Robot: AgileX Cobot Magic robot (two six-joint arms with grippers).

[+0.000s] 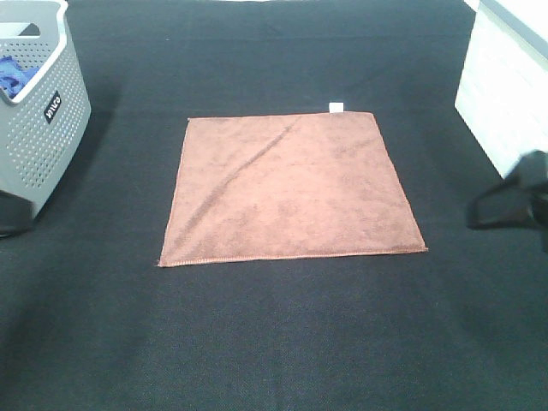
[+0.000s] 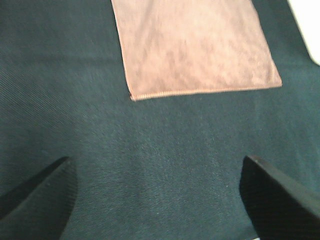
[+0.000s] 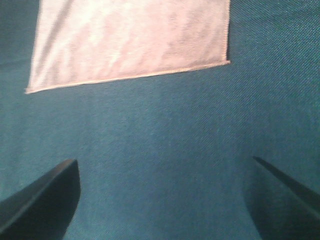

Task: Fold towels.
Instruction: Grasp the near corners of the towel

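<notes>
1. We are seeing one reddish-brown towel (image 1: 291, 187) lying flat and unfolded near the middle of the dark table (image 1: 257, 351). A faint diagonal crease is running across its far-left part.
2. A small white tag (image 1: 336, 106) is sticking out from the towel's far edge, near the right corner.
3. The left claw (image 2: 156, 159) is hanging over bare table with its fingers spread wide and gripping nothing. The towel's stitched edge is lying ahead of it, clearly apart.
4. The right claw (image 3: 164, 160) is likewise standing released, with nothing between its fingers, and is not touching the towel.
5. A grey perforated basket (image 1: 43, 128) is sitting at the far left, well apart from the towel. Something blue (image 1: 12, 75) is showing inside, possibly cloth, but we cannot tell.
</notes>
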